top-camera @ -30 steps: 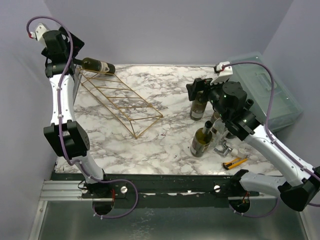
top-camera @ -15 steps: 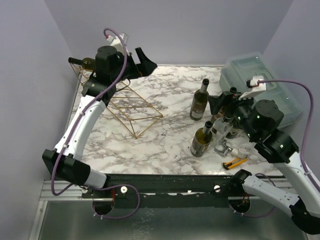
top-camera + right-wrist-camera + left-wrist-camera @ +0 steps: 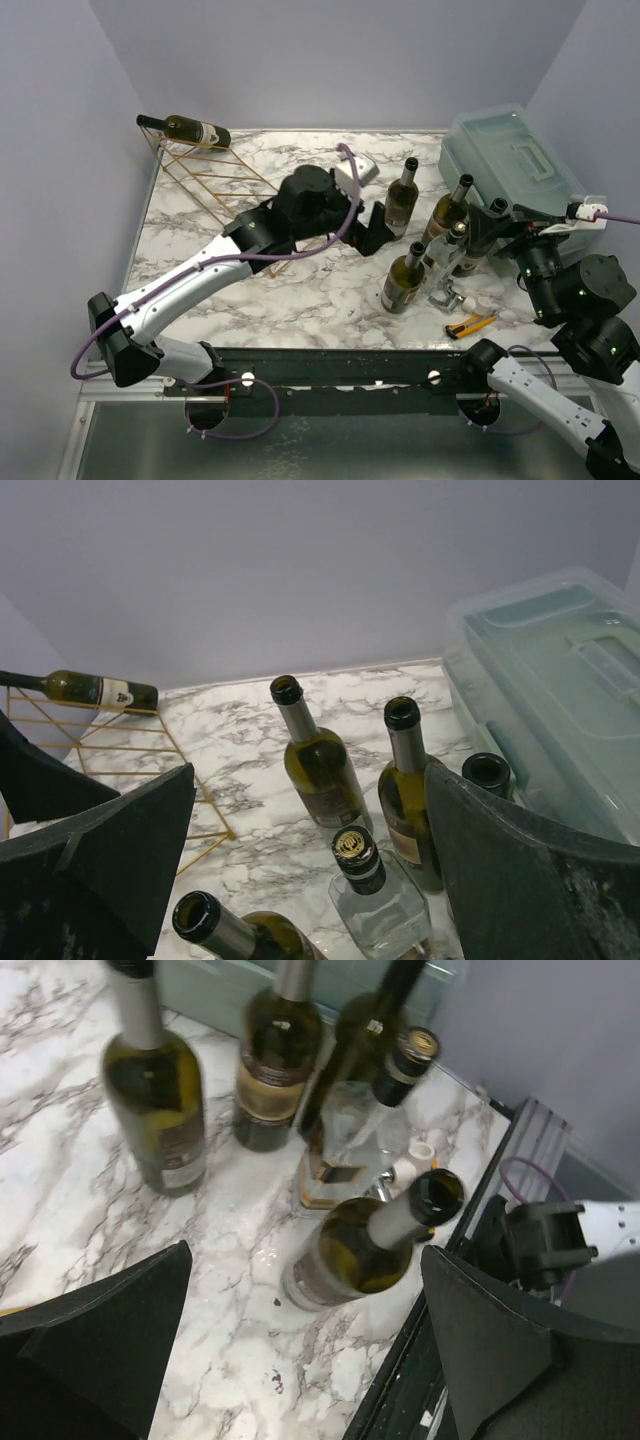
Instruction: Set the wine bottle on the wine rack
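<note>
Progress: early, by my reading. One bottle is racked at the far corner and the cluster nearer the arms is not yet lifted.
Still standing: the nearest wine bottle (image 3: 404,281), open-necked and upright on the marble surface (image 3: 300,290), with a clear bottle (image 3: 444,256) just beside it. Three more seem to stand behind, though the dark one at the back is hard to make out.
Left pincer (image 3: 372,228): jaws wide apart, holding nothing and touching nothing. It hangs just left of the cluster, and its wrist view frames the nearest wine bottle between the fingers (image 3: 100,1340).
Right pincer (image 3: 310,775): jaws also wide apart and empty, on the right of the cluster, looking over the bottle necks toward the rack.
What is left: close on a standing bottle, carry it across and lay it on the rungs.
Wine rack (image 3: 235,195): a gold wire frame at far left, its lower rungs bare.
Racked bottle (image 3: 190,130): lying on its side across the rack's far end.
</note>
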Motion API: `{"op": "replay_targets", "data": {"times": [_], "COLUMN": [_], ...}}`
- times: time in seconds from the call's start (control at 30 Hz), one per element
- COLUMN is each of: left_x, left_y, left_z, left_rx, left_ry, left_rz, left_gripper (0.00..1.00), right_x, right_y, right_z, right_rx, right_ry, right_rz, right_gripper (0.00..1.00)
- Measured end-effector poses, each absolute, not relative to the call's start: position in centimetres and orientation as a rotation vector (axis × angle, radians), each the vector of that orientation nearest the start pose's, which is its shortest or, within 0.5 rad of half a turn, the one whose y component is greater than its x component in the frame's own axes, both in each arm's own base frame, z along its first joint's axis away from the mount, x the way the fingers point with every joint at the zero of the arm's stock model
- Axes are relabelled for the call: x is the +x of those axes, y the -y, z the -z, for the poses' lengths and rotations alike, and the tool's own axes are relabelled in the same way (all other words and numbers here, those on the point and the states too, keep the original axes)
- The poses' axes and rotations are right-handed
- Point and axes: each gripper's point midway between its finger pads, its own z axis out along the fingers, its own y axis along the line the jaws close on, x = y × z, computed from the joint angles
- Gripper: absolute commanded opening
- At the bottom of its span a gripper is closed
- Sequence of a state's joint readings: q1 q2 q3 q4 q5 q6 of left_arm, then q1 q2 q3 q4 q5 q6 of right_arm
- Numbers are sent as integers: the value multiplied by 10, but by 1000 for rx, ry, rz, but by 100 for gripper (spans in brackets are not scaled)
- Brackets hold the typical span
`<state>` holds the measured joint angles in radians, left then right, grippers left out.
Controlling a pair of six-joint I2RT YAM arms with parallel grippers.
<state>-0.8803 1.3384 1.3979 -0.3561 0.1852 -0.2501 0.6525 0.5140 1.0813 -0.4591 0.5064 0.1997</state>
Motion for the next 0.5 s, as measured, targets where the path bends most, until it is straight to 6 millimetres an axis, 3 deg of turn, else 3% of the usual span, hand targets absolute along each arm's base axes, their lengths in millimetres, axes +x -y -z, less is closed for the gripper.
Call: {"op": "replay_targets", "data": {"times": [0.17, 0.5], "left_x": [190, 190], "left_y": [392, 427], "left_z": [-319, -287], "left_rx": [922, 840], "left_ry": [-1783, -1885], "left_rz": [923, 812], "left_gripper": [99, 99], "right_x": [200, 191], "right_y": [-48, -37], "right_z": [-407, -401], "right_rx": [99, 116], "right_ry": [-1475, -1475], "right_rz": [-289, -269], "right_gripper": [100, 100]}}
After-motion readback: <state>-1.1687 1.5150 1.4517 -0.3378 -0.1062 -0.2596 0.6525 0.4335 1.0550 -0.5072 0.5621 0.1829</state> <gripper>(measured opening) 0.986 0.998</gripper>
